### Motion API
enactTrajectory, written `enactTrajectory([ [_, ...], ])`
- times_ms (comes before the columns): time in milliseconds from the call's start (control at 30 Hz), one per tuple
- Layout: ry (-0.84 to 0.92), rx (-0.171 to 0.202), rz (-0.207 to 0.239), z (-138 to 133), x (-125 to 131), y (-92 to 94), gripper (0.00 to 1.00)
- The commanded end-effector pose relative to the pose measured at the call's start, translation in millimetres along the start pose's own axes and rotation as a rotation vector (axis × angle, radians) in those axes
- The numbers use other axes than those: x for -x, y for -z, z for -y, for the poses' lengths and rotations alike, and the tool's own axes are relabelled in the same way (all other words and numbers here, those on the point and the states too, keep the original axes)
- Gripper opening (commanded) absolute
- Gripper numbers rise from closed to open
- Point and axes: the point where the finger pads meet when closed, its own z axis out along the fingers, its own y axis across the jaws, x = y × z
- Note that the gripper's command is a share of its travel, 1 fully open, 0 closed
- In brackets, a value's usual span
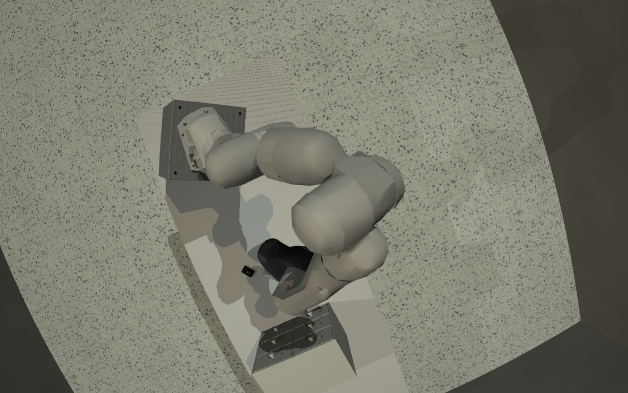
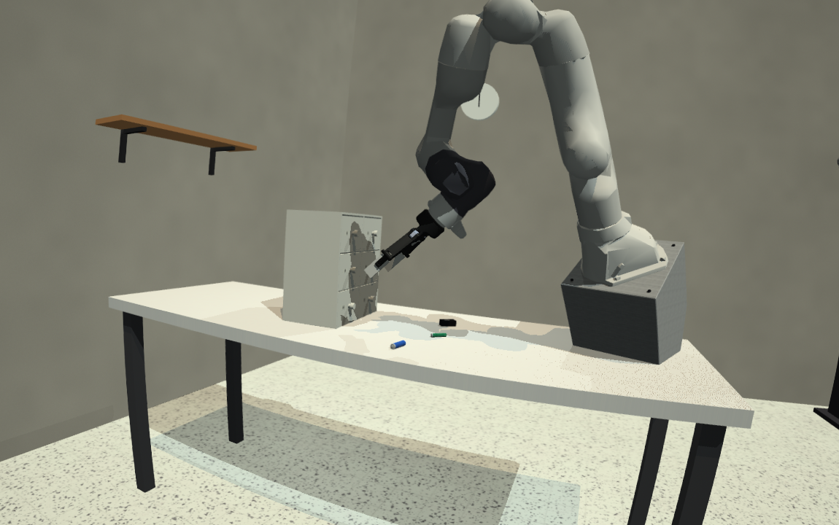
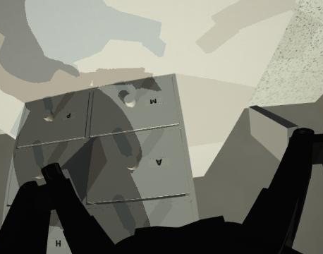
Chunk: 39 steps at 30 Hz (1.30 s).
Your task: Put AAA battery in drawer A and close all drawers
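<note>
Grey drawer A (image 3: 138,166) sits flush just ahead of the empty, wide-apart end effector (image 2: 383,259), while the AAA battery (image 2: 438,335) lies below and behind it on the surface (image 2: 214,303), so nearly everything remains.

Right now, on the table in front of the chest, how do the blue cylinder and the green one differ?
The blue cylinder looks thicker and has a pale end; the green cylinder looks thinner. The blue one lies nearer the table's front edge and slants; the green one lies further back, almost level in the exterior view. Both lie flat and untouched, while the open tool is up at the chest's drawer fronts.
</note>
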Motion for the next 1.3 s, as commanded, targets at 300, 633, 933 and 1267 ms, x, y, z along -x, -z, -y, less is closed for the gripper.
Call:
enactTrajectory([
  [300, -0.056, -0.004, -0.325, 5.8, -7.8, 50.2, 1.00],
  [633, -0.048, 0.001, -0.496, 5.4, -7.5, 79.6, 1.00],
  [933, 0.022, 0.009, -0.619, 5.1, -7.4, 111.9, 1.00],
  [1267, 0.018, 0.015, -0.729, 4.8, -7.4, 127.1, 1.00],
])
